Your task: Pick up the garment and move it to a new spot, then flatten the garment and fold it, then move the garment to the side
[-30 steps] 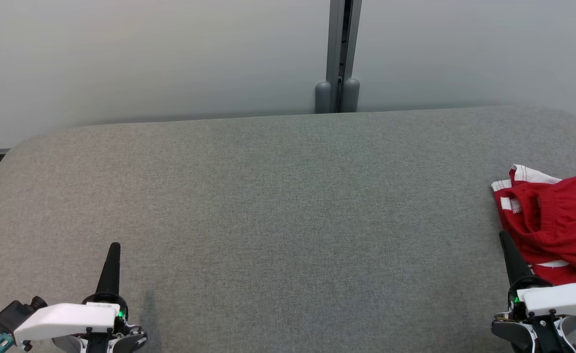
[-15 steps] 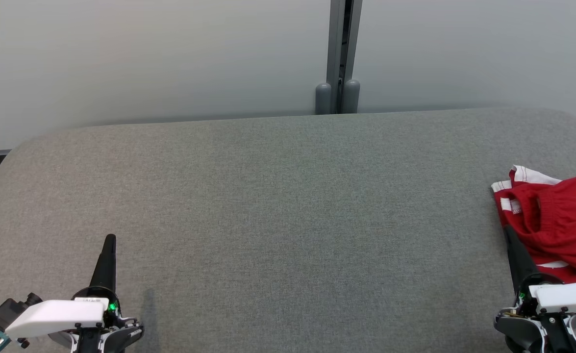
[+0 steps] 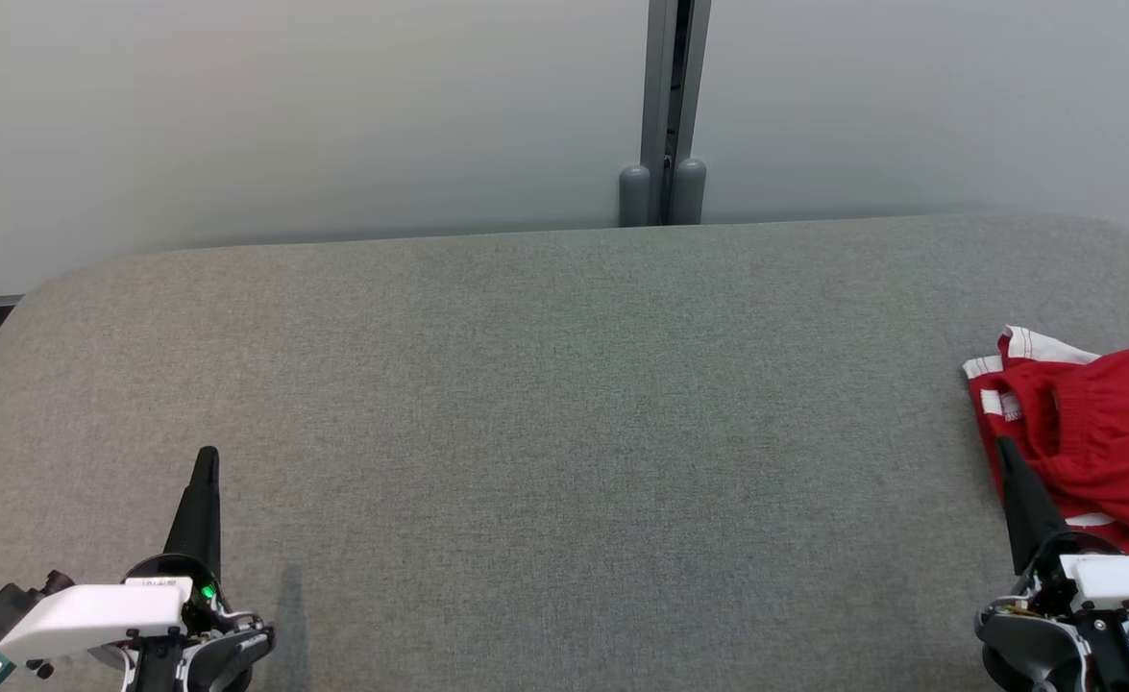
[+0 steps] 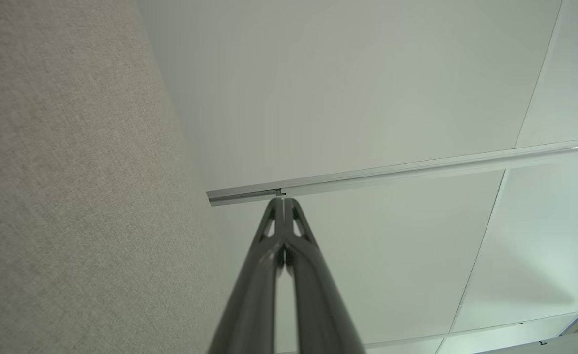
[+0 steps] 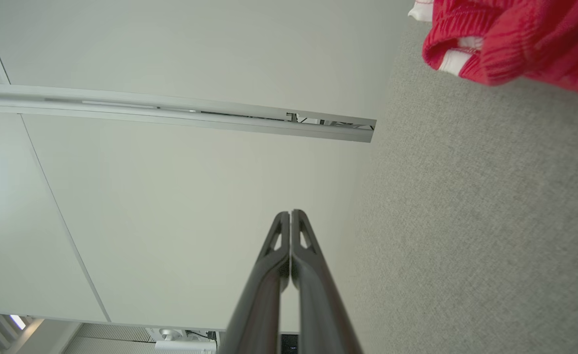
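A crumpled red garment [image 3: 1097, 437] with white trim lies at the right edge of the grey table [image 3: 564, 432]; its right part runs off the head view. In the right wrist view the red garment [image 5: 520, 34] sits at the top right. My right gripper [image 3: 1008, 448] is shut and empty, its tip just left of the garment's near edge; whether it touches the cloth is unclear. In its own view the right gripper [image 5: 290, 213] has its fingers pressed together. My left gripper [image 3: 207, 454] is shut and empty at the lower left, far from the garment. The left gripper [image 4: 281, 200] shows both fingers closed.
A pale wall with a grey vertical post [image 3: 664, 111] stands behind the table's rounded far edge. Broad bare grey fabric spreads between the two grippers.
Both gripper tips have risen a little in the head view, the left drifting left and the right drifting right toward the garment. The garment has not changed shape.
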You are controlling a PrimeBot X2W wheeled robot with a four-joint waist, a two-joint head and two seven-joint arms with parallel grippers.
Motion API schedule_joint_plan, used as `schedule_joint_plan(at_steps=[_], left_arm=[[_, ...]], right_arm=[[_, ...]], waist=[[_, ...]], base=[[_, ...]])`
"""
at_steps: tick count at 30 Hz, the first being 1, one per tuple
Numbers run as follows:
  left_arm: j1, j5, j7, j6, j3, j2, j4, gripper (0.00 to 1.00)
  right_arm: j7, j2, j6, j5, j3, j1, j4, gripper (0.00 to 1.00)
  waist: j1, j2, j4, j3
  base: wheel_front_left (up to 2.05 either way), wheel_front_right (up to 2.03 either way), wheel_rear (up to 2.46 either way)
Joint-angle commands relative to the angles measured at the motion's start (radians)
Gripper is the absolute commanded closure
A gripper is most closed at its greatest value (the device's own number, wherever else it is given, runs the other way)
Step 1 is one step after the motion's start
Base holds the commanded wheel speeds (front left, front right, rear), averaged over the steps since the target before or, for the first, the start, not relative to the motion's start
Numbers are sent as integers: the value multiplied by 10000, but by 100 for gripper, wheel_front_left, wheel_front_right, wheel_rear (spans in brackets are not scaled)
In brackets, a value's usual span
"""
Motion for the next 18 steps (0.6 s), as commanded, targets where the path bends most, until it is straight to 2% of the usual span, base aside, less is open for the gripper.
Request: schedule_joint_plan(at_steps=[1, 10, 18], left_arm=[[-231, -180, 63, -74, 65, 57, -98, 100], [-240, -666, 202, -110, 127, 61, -194, 100], [-214, -671, 205, -106, 128, 60, -182, 100]], right_arm=[[79, -96, 4, 228, -52, 61, -120, 100], [210, -101, 4, 794, -112, 95, -212, 100], [209, -102, 4, 772, -112, 97, -214, 100]], waist=[[0, 0, 1, -4], [0, 0, 7, -24], [0, 0, 8, -25]], base=[[0, 0, 0], [0, 0, 0], [0, 0, 0]])
